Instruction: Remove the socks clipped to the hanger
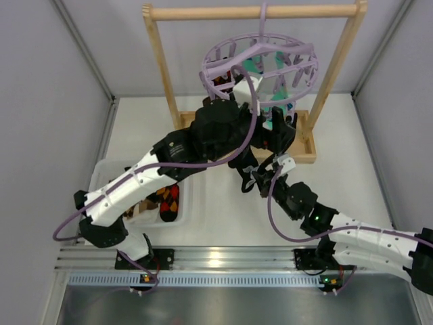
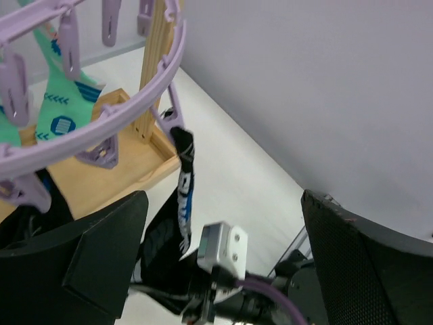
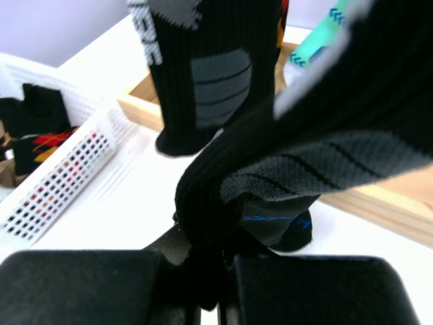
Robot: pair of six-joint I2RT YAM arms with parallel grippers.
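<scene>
Hanging from the top bar of the wooden rack [image 1: 203, 11] at 12 o'clock on the table [image 1: 352, 169], the lavender hanger [image 1: 270, 51] has a few socks clipped on. A black sock [image 2: 183, 196] with blue-white lettering hangs from a peg on the outer ring, and a mint-green sock [image 2: 61, 101] sits further in. The right arm comes up from 5 o'clock, elbow bent, and the right gripper [image 3: 226, 257] has its fingers pinched tight on the lower end of that black sock. The top end is pegged. Just behind it, at 11 o'clock in the right wrist view, another black sock with grey patches [image 3: 196, 68] dangles free.

The left arm stretches from 7 o'clock right up under the hanger. The left gripper [image 2: 223, 203] has its fingers spread as wide as they go, holding nothing, with the ring's edge just above them.

Over at 8 o'clock there's a white perforated basket [image 3: 67, 169], and inside it a red-dark patterned sock [image 1: 169, 200] plus a black one [image 3: 34, 108].
</scene>
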